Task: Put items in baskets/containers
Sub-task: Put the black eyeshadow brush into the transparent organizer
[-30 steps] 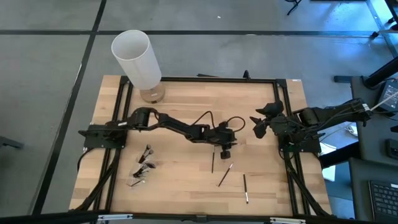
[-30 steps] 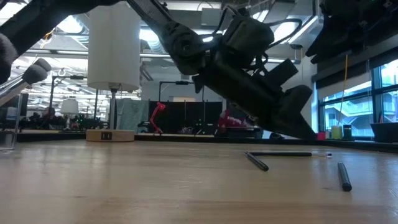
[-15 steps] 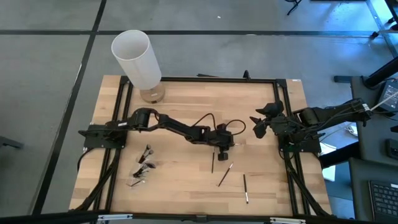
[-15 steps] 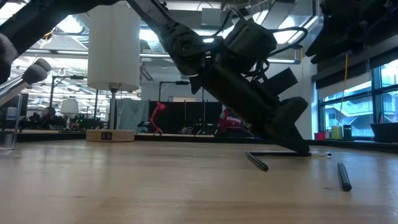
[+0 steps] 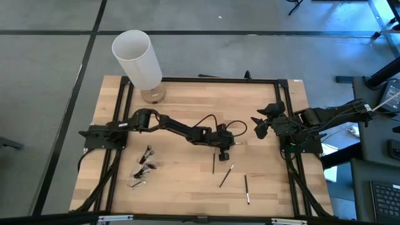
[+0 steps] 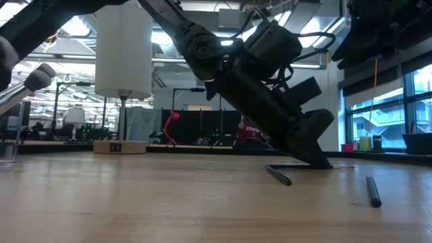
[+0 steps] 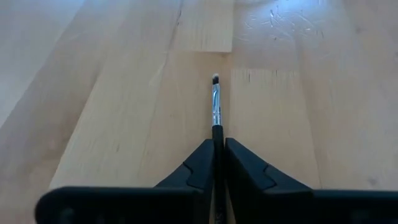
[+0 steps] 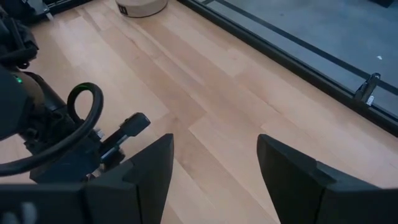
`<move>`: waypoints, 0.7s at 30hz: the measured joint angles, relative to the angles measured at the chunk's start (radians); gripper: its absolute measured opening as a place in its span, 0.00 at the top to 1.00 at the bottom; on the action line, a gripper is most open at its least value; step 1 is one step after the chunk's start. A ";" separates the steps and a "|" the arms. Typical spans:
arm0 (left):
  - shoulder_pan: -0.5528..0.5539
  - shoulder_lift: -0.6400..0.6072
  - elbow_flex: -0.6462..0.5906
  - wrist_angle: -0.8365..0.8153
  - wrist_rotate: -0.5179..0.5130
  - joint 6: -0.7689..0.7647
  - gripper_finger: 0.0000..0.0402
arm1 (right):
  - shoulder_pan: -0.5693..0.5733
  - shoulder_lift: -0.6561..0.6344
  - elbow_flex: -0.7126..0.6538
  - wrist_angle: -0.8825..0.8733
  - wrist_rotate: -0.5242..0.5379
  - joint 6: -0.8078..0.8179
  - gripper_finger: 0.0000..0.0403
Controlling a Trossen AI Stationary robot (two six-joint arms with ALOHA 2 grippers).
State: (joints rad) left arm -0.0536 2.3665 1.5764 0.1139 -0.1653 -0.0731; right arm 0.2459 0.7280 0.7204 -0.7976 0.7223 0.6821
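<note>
One brush (image 7: 216, 112) between left claw (image 7: 218, 163) fingers.

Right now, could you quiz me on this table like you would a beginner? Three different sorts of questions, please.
1. True or false: the left gripper has its fingers closed on a brush lying on the table.
2. Multiple choice: where is the right gripper? A) over the brush pile B) open near the table's right edge C) inside the white cylinder.
3. Fill in: counting the gripped one, ___ brushes lie apart from the pile at the left.

Key: 1 true; 2 B; 3 four. The loose ones, seen from above: gripped brush, left brush, middle brush, right brush.
</note>
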 joint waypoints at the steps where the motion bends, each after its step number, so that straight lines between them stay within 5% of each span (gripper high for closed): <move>1: 0.000 0.000 0.000 0.000 -0.006 0.000 0.93 | 0.000 0.000 0.000 0.000 0.000 0.000 0.43; 10: 0.003 -0.057 -0.007 -0.028 -0.164 0.000 0.94 | 0.000 0.000 0.000 0.002 0.030 0.017 0.43; 21: -0.016 -0.298 -0.003 -0.240 -0.390 -0.113 0.94 | 0.000 -0.005 -0.037 0.039 0.204 0.093 0.43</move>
State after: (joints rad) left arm -0.0700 2.0687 1.5730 -0.1258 -0.5550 -0.1861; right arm 0.2458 0.7235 0.6833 -0.7583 0.9265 0.7754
